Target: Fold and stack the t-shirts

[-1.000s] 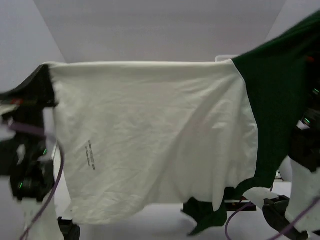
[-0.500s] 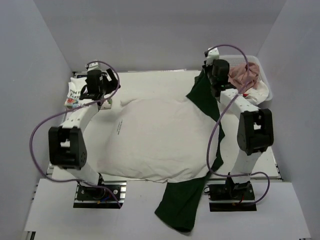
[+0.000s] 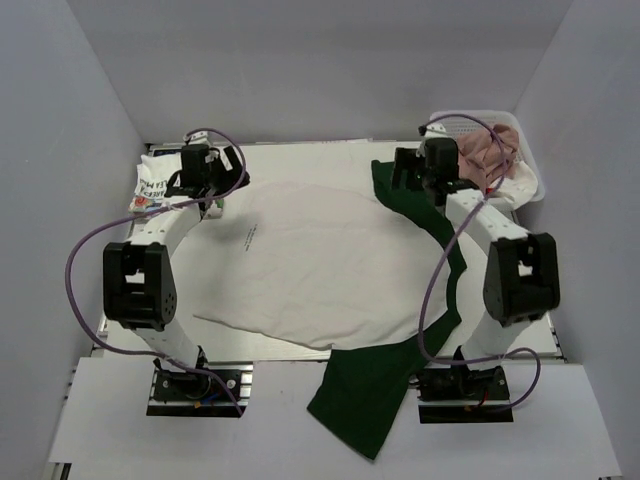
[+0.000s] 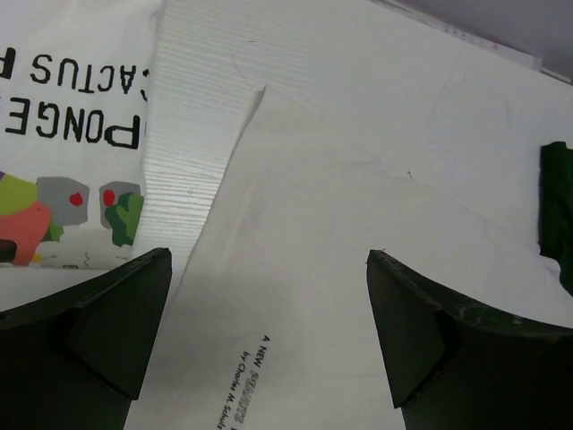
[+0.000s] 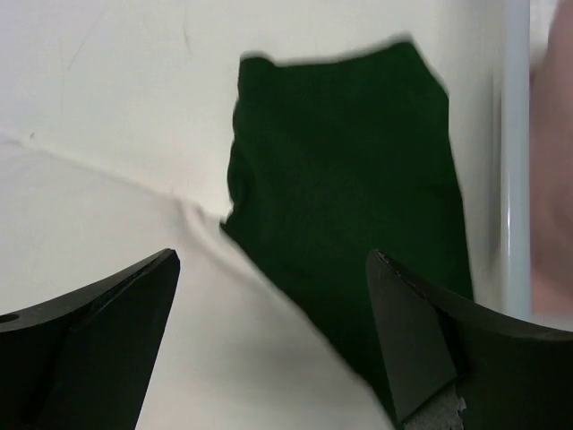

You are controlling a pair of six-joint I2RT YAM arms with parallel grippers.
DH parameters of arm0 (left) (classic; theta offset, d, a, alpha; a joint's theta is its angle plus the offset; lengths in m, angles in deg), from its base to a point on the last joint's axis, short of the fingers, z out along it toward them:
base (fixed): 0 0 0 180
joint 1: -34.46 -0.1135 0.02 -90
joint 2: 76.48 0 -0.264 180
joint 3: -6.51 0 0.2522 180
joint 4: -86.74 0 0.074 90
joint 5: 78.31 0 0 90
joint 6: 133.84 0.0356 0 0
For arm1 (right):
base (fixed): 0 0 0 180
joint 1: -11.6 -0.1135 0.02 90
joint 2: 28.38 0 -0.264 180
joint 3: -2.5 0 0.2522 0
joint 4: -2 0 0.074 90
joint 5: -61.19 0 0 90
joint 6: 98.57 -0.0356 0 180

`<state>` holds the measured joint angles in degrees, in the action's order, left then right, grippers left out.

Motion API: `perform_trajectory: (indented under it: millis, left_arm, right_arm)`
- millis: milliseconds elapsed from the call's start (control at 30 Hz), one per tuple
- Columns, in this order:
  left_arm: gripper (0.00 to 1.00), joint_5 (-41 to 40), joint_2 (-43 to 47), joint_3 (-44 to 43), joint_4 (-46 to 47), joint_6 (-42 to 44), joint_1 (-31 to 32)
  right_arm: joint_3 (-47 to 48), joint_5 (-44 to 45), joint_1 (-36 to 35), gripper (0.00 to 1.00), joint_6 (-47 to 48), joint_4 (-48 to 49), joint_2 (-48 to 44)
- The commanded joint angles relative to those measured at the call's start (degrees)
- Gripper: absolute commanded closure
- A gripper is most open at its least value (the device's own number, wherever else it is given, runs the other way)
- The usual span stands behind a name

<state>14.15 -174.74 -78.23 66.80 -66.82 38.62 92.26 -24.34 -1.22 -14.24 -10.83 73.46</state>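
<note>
A white t-shirt with dark green sleeves [image 3: 320, 265] lies spread flat on the table. One green sleeve [image 3: 360, 405] hangs over the near edge. My left gripper [image 3: 212, 185] hovers open over the shirt's far left corner, nothing between its fingers; small black print on the white cloth [image 4: 295, 296] shows below it. My right gripper [image 3: 412, 172] stands open above the far right green sleeve [image 5: 358, 179], holding nothing. A folded white t-shirt with black lettering and cartoon figures [image 3: 150, 182] lies at the far left, also visible in the left wrist view [image 4: 63, 134].
A white lattice basket [image 3: 528, 160] stands at the back right with a dusty pink shirt [image 3: 485, 150] in it; its rim [image 5: 515, 161] is close beside the right gripper. Grey walls enclose the table on three sides.
The shirt was held up stretched in front of the camera; both grippers opened and let go, and it has settled flat on the table. Both arms now sit low at the far corners.
</note>
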Motion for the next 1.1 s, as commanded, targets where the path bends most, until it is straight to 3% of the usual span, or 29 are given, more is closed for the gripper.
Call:
perform_trajectory:
  millis: [0, 133, 333, 433, 600, 767, 867, 1067]
  left_arm:
    - [0.0, 3.1, 4.3, 3.7, -1.6, -0.5, 1.4]
    - [0.0, 4.3, 4.3, 6.6, -1.6, 0.7, 3.5]
    - [0.0, -1.6, -9.6, -7.7, -14.1, 1.4, 6.9]
    - [0.0, -1.6, -15.4, -11.9, -14.9, 1.4, 7.6]
    - [0.0, -3.1, -21.5, -15.9, -16.7, 0.3, 8.3]
    - [0.0, -6.1, -28.6, -22.9, -22.6, -2.7, 7.2]
    - [0.0, -9.7, -31.7, -25.8, -26.4, -4.7, 6.6]
    - [0.0, -9.2, -33.3, -30.3, -27.6, -4.7, 6.6]
  right_arm:
    - [-6.9, 3.6, 0.2, 0.1, -12.5, -8.2, -8.0]
    - [-12.4, 9.1, 0.5, 0.1, -16.3, -18.7, -8.2]
    - [-10.6, 13.5, 0.8, 0.1, -17.4, -21.1, -2.1]
    - [-7.5, 12.5, 1.2, 0.1, -15.3, -22.2, 5.3]
    - [5.6, 13.4, 1.1, 0.1, -12.9, -26.8, 15.4]
    - [12.1, 9.6, 1.1, 0.14, -10.0, -28.3, 24.4]
    - [22.0, 8.1, 1.1, 0.1, -7.1, -30.2, 29.3]
    - [45.0, 4.9, 1.5, 0.1, 1.2, -35.7, 42.1]
